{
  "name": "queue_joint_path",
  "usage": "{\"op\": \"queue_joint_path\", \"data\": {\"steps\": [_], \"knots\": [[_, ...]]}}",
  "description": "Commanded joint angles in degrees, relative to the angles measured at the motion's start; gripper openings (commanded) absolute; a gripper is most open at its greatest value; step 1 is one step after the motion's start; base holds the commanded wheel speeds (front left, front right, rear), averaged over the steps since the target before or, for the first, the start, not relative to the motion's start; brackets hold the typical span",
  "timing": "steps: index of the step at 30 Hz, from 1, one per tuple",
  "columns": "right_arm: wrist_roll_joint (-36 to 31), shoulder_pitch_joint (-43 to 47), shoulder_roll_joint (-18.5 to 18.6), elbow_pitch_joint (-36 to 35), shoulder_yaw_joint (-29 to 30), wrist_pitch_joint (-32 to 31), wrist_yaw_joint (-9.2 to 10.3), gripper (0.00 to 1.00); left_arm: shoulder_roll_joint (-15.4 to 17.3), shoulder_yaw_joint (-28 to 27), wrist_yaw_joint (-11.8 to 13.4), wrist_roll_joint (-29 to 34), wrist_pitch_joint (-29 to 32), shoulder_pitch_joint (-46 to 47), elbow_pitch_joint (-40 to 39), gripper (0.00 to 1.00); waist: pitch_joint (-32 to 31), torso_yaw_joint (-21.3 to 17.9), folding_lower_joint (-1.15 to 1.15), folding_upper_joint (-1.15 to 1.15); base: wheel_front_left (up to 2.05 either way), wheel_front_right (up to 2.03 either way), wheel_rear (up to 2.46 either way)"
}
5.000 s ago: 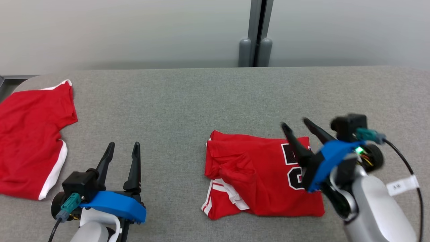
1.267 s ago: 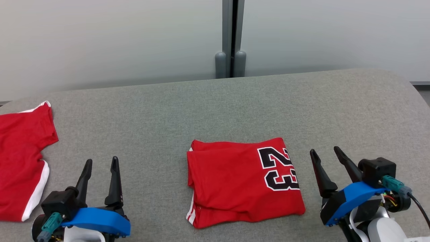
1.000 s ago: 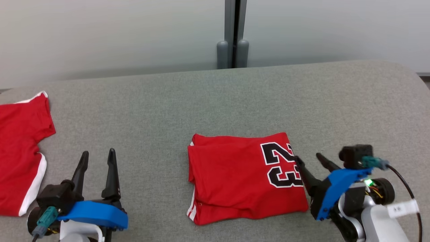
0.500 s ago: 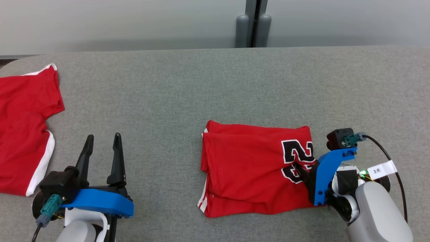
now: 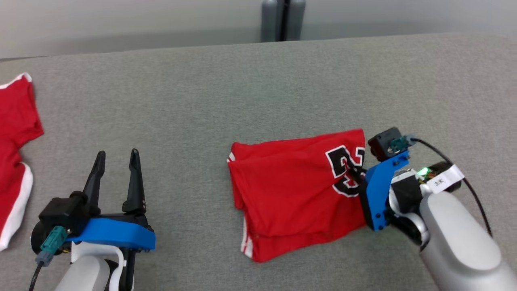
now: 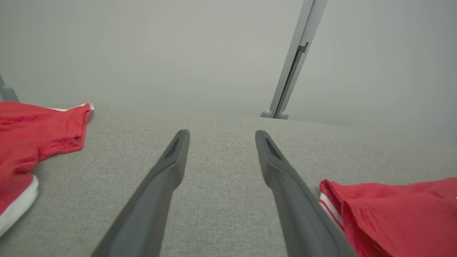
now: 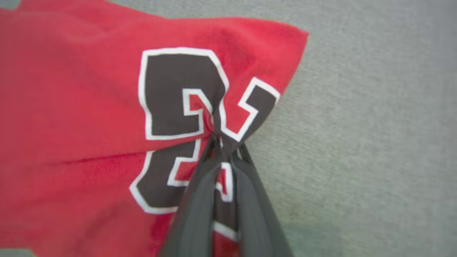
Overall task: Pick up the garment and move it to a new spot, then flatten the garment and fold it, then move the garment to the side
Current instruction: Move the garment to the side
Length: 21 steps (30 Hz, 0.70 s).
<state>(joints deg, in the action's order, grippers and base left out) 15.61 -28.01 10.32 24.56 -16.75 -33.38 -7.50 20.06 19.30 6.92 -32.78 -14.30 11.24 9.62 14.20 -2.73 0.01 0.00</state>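
Note:
The garment [image 5: 291,190] is a folded red jersey with black-and-white numbers, lying right of centre on the grey table [image 5: 242,93]. My right gripper [image 5: 356,173] is shut on the garment's right edge. In the right wrist view the two fingers pinch the cloth [image 7: 178,107] together over the numbers, and my right gripper [image 7: 223,141] bunches the fabric there. My left gripper [image 5: 117,155] stands open at the lower left, nothing between its fingers. In the left wrist view my left gripper [image 6: 219,134] points across bare table, the garment's corner [image 6: 392,214] at lower right.
A second red garment with white trim [image 5: 14,133] lies at the table's far left edge, also seen as red cloth [image 6: 32,128] in the left wrist view. A grey post [image 5: 282,20] stands behind the table's far edge against a pale wall.
My right gripper has closed on the garment's right edge, and the folded garment has skewed, its right side drawn up. The camera has shifted. My left gripper stays open.

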Motion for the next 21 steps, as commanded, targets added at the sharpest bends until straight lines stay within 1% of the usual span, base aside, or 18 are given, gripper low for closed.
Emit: {"op": "queue_joint_path", "data": {"steps": [1, 5, 7, 10, 16, 21], "knots": [[0.2, -2.3, 3.0, -1.5, -1.4, 0.5, 0.00, 0.00, 0.4, -0.3, -0.3, 0.3, -0.5, 1.2, -0.3, 1.00, 0.1, -1.3, -0.01, 0.00, 0.00, 0.00, 0.00], [0.3, -6.5, 10.7, -5.1, -4.8, 1.9, 0.00, 0.00, 0.7, -0.6, -0.7, 0.9, -0.5, 2.4, -1.3, 1.00, 2.0, -4.4, -0.01, 0.00, 0.00, 0.00, 0.00], [0.2, -8.8, 14.3, -5.9, -5.4, 2.9, 0.00, 0.00, 0.8, -0.8, -0.6, 1.3, -0.6, 3.3, -2.0, 1.00, 3.8, -6.1, -0.01, 0.00, 0.00, 0.00, 0.00], [0.8, -11.7, 18.9, -5.0, -4.4, 4.7, 0.00, 0.00, 1.2, -0.6, -0.7, 2.2, -0.6, 5.4, -3.2, 1.00, 6.9, -8.1, -0.01, 0.00, 0.00, 0.00, 0.00], [1.3, -16.0, 26.1, -0.6, -1.1, 9.0, 0.00, 0.00, 2.3, 0.4, -1.3, 4.3, 0.3, 10.6, -5.2, 1.00, 13.2, -9.9, -0.01, 0.00, 0.00, 0.00, 0.00], [-1.3, -18.8, 29.8, 3.1, 1.7, 12.4, 0.01, 0.00, 3.5, 0.8, -1.3, 5.6, 1.6, 13.9, -7.0, 1.00, 18.1, -10.5, -0.01, 0.00, 0.00, 0.00, 0.00]]}}
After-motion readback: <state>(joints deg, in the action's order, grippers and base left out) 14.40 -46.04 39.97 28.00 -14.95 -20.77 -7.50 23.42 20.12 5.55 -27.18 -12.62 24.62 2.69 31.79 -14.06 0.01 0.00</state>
